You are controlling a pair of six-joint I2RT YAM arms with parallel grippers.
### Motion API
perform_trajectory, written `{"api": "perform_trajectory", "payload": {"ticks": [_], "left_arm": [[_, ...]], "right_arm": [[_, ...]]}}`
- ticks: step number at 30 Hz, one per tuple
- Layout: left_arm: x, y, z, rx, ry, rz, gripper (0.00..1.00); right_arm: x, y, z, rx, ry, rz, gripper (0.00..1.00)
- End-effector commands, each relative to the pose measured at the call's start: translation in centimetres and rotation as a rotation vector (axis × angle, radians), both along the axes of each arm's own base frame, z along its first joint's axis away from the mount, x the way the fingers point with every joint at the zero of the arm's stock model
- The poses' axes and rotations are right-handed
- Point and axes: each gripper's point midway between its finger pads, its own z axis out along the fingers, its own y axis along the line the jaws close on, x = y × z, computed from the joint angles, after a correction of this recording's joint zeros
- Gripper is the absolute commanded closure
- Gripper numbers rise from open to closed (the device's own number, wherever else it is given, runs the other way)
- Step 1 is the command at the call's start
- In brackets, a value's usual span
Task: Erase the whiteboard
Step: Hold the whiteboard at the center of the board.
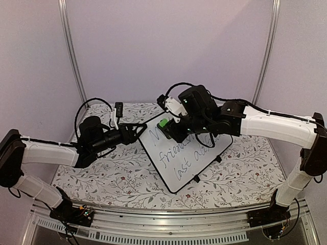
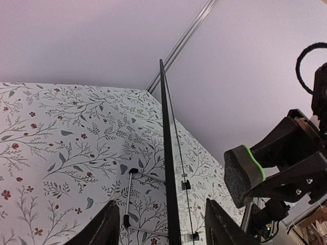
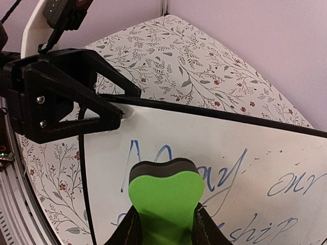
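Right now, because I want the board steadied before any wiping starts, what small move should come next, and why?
Probably close the left end effector on the whiteboard rim. Its jaws straddle the edge with gaps on both sides, so the board looks unclamped, while the right end effector holds the green eraser near the blue writing.

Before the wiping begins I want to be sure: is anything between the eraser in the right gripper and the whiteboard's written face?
Nothing visible stands between. The green eraser, held by the right gripper, faces the written whiteboard across open air. The left gripper straddles only the board's edge near its corner.
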Motion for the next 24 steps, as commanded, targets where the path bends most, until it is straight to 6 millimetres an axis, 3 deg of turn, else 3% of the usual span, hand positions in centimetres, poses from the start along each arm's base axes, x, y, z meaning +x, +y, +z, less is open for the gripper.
{"api": "perform_trajectory", "payload": {"ticks": [1,4,14,24], "left_arm": [[0.3,-0.3,2.4,-0.056,-0.062,-0.052,0.46],[0.4,-0.7,2.8,-0.063,-0.067,-0.073,0.51],[1.1,-1.8,1.2,-0.045,-0.009,-0.111,0.56],[1.3,-1.6,0.9,-0.055,0.023,-0.093,0.74]], "right_arm": [[0.4,1.1,1.4,0.019,-0.032,-0.012,0.68],[0.7,1.2,1.1,0.003,-0.036,-0.028,0.68],[0.6,1.5,1.1,0.002,-0.033,-0.031,0.68],[0.3,1.9,0.1,-0.023,-0.027,-0.027,0.68]]}}
